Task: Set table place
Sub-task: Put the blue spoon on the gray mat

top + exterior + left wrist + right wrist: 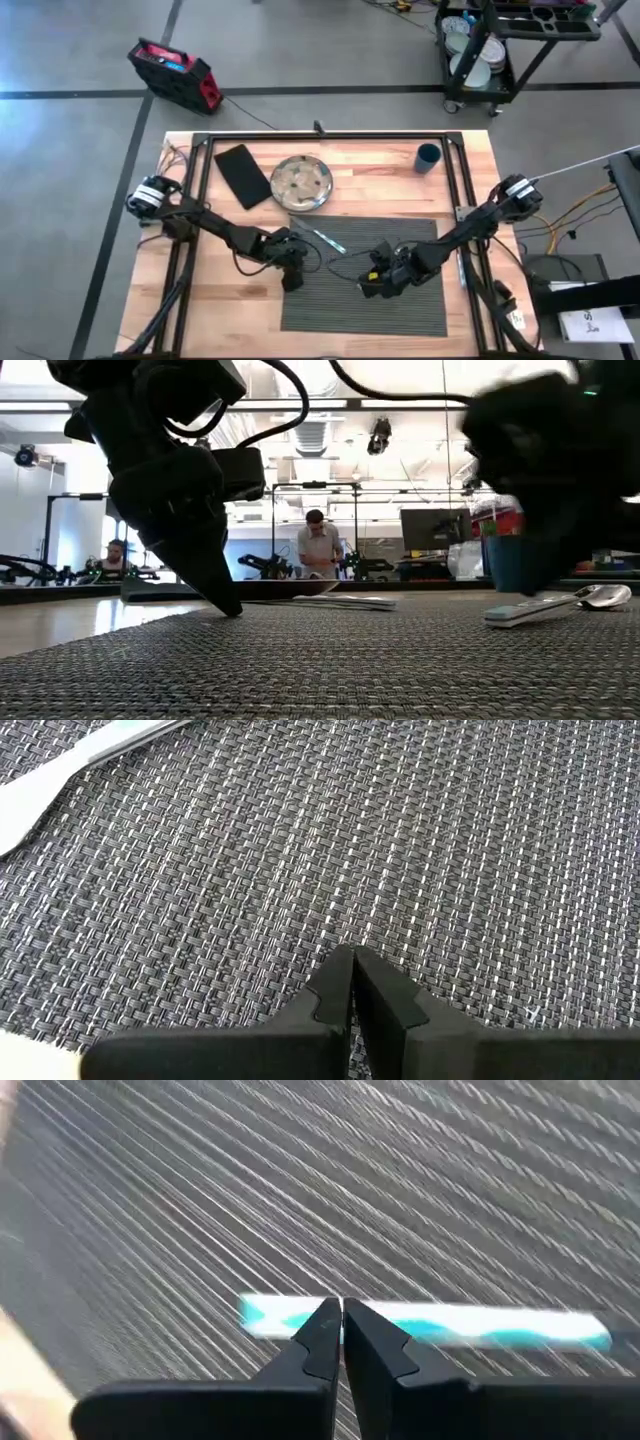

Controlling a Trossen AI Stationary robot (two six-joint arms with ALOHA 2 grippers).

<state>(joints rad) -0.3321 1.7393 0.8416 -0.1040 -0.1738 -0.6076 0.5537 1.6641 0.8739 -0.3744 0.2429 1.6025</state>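
The dark grey ribbed placemat [400, 305] lies on the wooden table [225, 305]. My left gripper [292, 282] is shut at the mat's left edge, its tips [352, 956] down on the weave. My right gripper [371, 288] is shut over the mat's middle, right at a white and teal utensil [450, 1325] that lies flat on the mat [545, 608]. One more utensil lies on the mat's far left part. On the bare wood beyond the mat are a round plate [302, 183], a black napkin [243, 175] and a blue cup [428, 157]. My left gripper sets its shut fingertips [228, 606] on the placemat's top surface near its left edge [352, 935], slanting down from the left; the mat lies flat under them. My right gripper has its shut tips right at the utensil's handle [300, 1318], pointing down; whether they touch it I cannot tell.
A black tube frame [455, 180] runs around the table. Bare wood lies to the left of the mat and along the near edge. People and workstations show in the room behind the table.
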